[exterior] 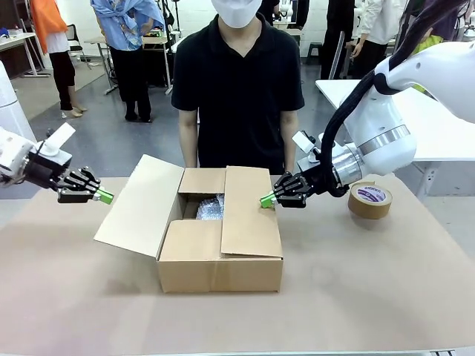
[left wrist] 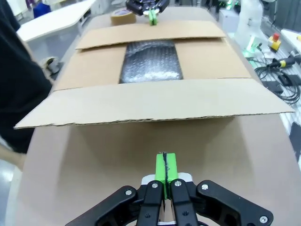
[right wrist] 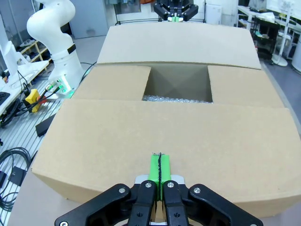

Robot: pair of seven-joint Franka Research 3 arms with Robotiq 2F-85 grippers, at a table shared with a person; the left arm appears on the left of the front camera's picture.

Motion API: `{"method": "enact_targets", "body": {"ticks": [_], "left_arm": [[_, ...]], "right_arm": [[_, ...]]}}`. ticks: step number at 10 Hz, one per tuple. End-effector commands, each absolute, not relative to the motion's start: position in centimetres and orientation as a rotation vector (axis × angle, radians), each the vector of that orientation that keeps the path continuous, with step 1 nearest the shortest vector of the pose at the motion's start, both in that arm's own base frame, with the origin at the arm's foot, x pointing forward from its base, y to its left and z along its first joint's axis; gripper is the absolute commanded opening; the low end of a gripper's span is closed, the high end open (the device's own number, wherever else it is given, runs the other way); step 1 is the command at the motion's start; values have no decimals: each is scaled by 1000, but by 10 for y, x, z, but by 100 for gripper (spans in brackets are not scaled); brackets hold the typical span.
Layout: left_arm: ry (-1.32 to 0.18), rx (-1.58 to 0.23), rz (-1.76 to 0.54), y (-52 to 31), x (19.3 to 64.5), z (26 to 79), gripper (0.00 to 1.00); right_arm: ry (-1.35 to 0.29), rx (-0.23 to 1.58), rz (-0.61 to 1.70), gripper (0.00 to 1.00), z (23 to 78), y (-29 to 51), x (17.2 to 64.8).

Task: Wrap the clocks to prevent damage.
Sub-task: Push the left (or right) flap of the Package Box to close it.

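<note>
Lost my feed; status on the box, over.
Left gripper shut, empty. Right gripper shut, at folded flap. Bubble wrap inside box, left flap open. Person behind box.

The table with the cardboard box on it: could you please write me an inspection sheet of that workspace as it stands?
Surface: brown table, no spills seen.
Job's things: cardboard box at the middle; left flap open outward, right flap folded over; bubble wrap inside the opening.
Clutter: tape roll flat on the table, right of the box.
Grippers: left gripper shut, apart from the box; right gripper shut, at the right flap's edge, contact unclear.
Cables: loose cables lie off the table's side.
Surroundings: person stands at the far side; others farther off.
</note>
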State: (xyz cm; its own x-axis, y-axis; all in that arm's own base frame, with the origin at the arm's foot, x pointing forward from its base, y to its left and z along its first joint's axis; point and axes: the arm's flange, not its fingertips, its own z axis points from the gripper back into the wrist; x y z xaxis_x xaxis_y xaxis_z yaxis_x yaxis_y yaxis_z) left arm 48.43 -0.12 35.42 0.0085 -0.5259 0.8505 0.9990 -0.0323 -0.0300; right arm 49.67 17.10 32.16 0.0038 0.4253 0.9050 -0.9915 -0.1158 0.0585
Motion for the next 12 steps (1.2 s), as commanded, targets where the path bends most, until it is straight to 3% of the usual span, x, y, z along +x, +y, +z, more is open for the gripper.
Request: {"method": "enact_targets", "body": {"ticks": [1, 6, 12], "left_arm": [[-784, -963, -1387, -8, 496, 342, 0], [-824, -1132, -1362, -60, 500, 341, 0], [-757, -1143, -1477, -130, 504, 328, 0]], "right_arm": [[-787, 975, 1450, 1, 318, 173, 496], [-787, 975, 1450, 1, 318, 173, 496], [-787, 975, 1450, 1, 318, 173, 496]]}}
